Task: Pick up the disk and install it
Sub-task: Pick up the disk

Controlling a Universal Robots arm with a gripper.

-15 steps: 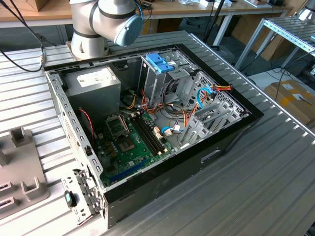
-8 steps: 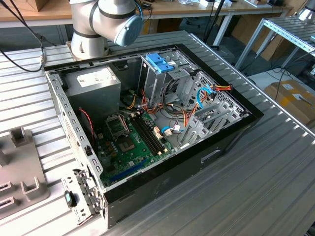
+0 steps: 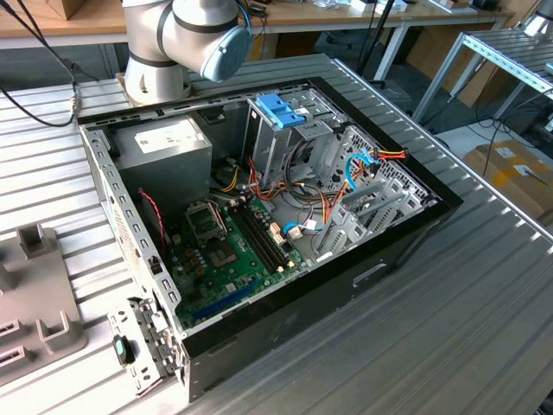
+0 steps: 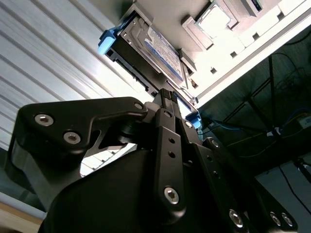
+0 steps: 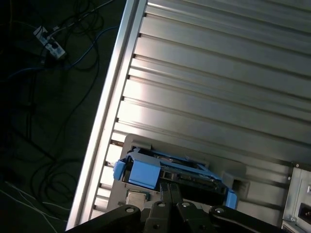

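Tool tips together at disk edge, actual contact hard to make out

Disk: grey metal body, glossy label, bright blue plastic rails.
End effector: smooth matt black, shiny steel screws.
Bench: ribbed aluminium, satin sheen.
Computer case: dull grey sheet metal.

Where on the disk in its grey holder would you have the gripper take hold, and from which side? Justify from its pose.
Likely the middle of the long edge facing the gripper, approached from that side. The disk stands upright in the holder, blue rails cap both ends, and this edge looks free between them.
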